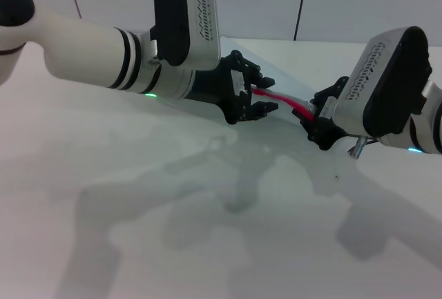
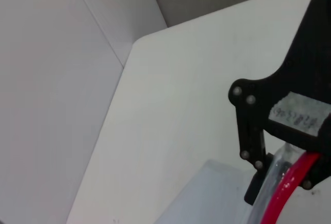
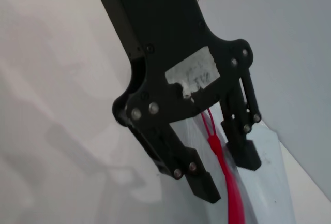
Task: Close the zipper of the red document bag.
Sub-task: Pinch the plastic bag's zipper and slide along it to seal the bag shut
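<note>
The red document bag [image 1: 280, 125] is a pale translucent pouch lying between my two arms; it also fills the corner of the left wrist view [image 2: 207, 198]. Its zipper [image 1: 283, 102] is a thin red strip running from one gripper to the other. My left gripper [image 1: 268, 94] stands open with the strip's left end between its fingers [image 2: 253, 185]. My right gripper [image 1: 316, 116] is closed on the strip's right end. In the right wrist view the zipper [image 3: 230, 182] and its red pull tab [image 3: 211, 140] hang between the left fingers, with gaps on both sides.
The white table [image 1: 138, 195] stretches toward me and bears only the arms' shadows. Its far edge [image 1: 318, 40] meets grey wall panels. A table corner [image 2: 137, 40] shows in the left wrist view.
</note>
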`<move>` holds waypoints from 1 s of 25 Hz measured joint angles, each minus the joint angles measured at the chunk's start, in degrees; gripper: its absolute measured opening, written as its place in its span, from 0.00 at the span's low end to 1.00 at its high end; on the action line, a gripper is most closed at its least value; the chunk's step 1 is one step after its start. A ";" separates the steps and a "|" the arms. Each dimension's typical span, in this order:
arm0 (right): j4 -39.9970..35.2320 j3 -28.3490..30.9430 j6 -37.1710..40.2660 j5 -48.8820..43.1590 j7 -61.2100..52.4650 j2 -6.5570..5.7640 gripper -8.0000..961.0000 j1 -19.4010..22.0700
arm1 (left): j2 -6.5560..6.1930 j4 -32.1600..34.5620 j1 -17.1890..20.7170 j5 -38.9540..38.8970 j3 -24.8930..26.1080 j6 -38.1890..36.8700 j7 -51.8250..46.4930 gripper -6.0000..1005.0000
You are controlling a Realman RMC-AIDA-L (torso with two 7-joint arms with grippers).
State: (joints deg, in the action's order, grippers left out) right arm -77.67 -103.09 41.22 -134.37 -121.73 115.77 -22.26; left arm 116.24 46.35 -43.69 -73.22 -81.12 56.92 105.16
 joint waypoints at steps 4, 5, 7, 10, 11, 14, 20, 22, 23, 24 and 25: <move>0.02 0.00 0.00 0.00 0.00 -0.02 0.07 0.00 | 0.02 2.06 0.68 1.54 -0.95 -0.35 -0.38 0.36; 0.06 0.00 0.00 0.00 0.01 -0.02 0.07 0.00 | 0.02 2.53 0.86 1.73 -1.37 -0.60 -0.38 0.35; 0.10 0.00 0.00 0.00 0.03 -0.02 0.07 -0.04 | 0.04 3.09 1.07 1.98 -2.19 -1.23 -0.39 0.32; 0.12 0.01 0.00 0.01 0.04 -0.02 0.07 -0.18 | 0.11 3.16 1.15 2.02 -3.24 -2.23 -0.39 0.25; 0.12 0.01 0.00 0.05 0.05 -0.02 0.07 -0.21 | 0.12 3.17 1.17 2.01 -3.54 -2.50 -0.40 0.22; 0.14 0.00 -0.02 0.22 0.08 -0.02 0.08 -0.24 | 0.16 3.18 1.52 1.63 -4.00 -3.22 -0.18 0.15; 0.16 0.00 -0.03 0.29 0.14 -0.01 0.08 -0.25 | 0.24 3.23 1.88 1.47 -4.03 -3.63 -0.24 0.12; 0.16 0.03 -0.04 0.30 0.15 -0.01 0.08 -0.25 | 0.24 3.28 2.05 1.33 -4.02 -3.85 -0.34 0.11; 0.15 0.04 -0.06 0.31 0.15 -0.01 0.08 -0.25 | 0.25 3.40 2.26 1.17 -4.02 -3.99 -0.39 0.11; 0.16 0.07 -0.08 0.31 0.15 -0.01 0.08 -0.25 | 0.24 3.61 2.61 0.96 -4.03 -4.13 -0.44 0.11; 0.16 0.13 -0.10 0.27 0.12 -0.01 0.08 -0.25 | 0.24 3.87 2.94 0.79 -4.02 -4.17 -0.44 0.11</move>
State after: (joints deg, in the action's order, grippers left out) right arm -77.51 -102.96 41.13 -134.10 -121.61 115.76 -22.50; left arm 116.48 50.22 -40.75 -72.43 -85.14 52.75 104.72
